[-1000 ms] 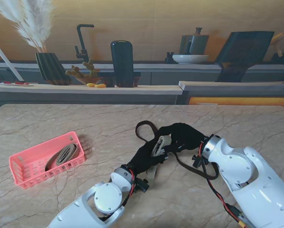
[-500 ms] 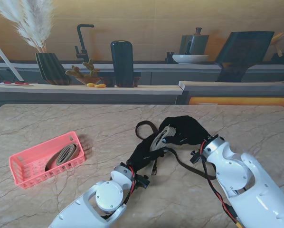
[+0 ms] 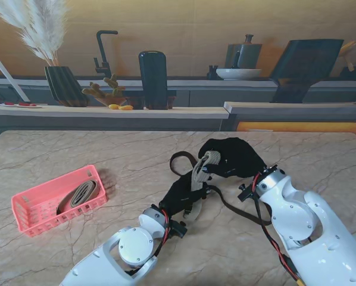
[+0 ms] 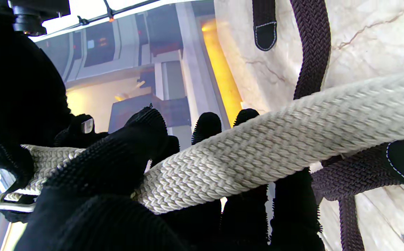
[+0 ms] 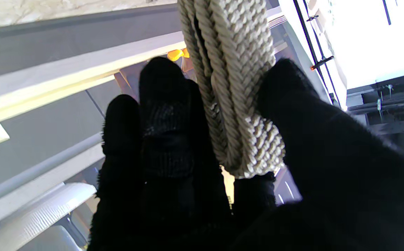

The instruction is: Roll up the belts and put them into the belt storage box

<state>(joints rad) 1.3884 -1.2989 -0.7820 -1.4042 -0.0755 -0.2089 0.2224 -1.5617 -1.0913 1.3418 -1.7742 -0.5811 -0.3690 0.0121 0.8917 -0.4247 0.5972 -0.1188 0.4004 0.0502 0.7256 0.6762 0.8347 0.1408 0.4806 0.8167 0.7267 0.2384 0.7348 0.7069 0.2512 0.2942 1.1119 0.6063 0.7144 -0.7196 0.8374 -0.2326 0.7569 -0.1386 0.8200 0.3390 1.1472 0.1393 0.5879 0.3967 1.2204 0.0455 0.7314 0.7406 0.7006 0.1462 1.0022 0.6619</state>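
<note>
A cream woven belt (image 3: 200, 170) is held up over the middle of the table between my two black-gloved hands. My right hand (image 3: 230, 158) pinches its partly rolled end (image 5: 237, 104) between thumb and fingers. My left hand (image 3: 181, 195), nearer to me, has fingers curled on the belt's free length (image 4: 257, 153). A dark brown woven belt (image 3: 181, 159) lies loose on the marble under and around both hands (image 4: 310, 52). The pink belt storage box (image 3: 32, 208) sits at the left with a rolled tan belt (image 3: 78, 194) inside.
The marble table (image 3: 309, 155) ends at a ledge farther from me, with a dark vase (image 3: 65, 84), a plant dish (image 3: 106, 92) and a black canister (image 3: 153, 78) behind it. My white forearms (image 3: 309, 226) fill the near corners.
My right hand has lifted with the cream belt's rolled end, turning it upright. The left hand stayed low, with belt running through its fingers.
</note>
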